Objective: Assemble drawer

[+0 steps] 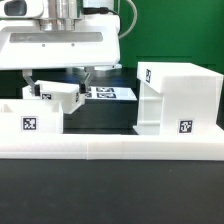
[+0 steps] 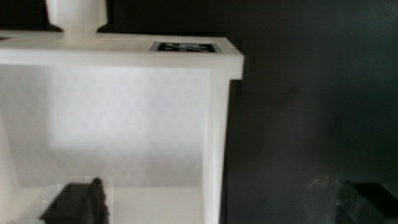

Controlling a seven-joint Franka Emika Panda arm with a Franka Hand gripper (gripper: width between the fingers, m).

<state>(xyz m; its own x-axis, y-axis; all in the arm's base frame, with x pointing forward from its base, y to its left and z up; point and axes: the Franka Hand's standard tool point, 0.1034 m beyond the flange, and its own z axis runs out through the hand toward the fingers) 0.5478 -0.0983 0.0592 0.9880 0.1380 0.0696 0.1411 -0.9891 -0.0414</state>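
The tall white drawer housing [image 1: 176, 98] stands on the exterior view's right and bears square tags. A small open-top tray [image 1: 56, 96] lies under my gripper [image 1: 58, 80]. In the wrist view this tray [image 2: 116, 120] fills much of the frame, with its round knob [image 2: 75, 20] and a tag [image 2: 187, 46] at its far end. My gripper [image 2: 222, 205] is open. One finger [image 2: 75, 200] is inside the tray and the other [image 2: 374, 200] is outside over the dark table, so they straddle the tray's side wall. Neither finger visibly touches it. A second tray [image 1: 24, 121] sits at the left.
A long low white rail [image 1: 110, 149] runs across the front of the table. The marker board [image 1: 112, 92] lies flat behind the trays, between the gripper and the housing. The table surface is black.
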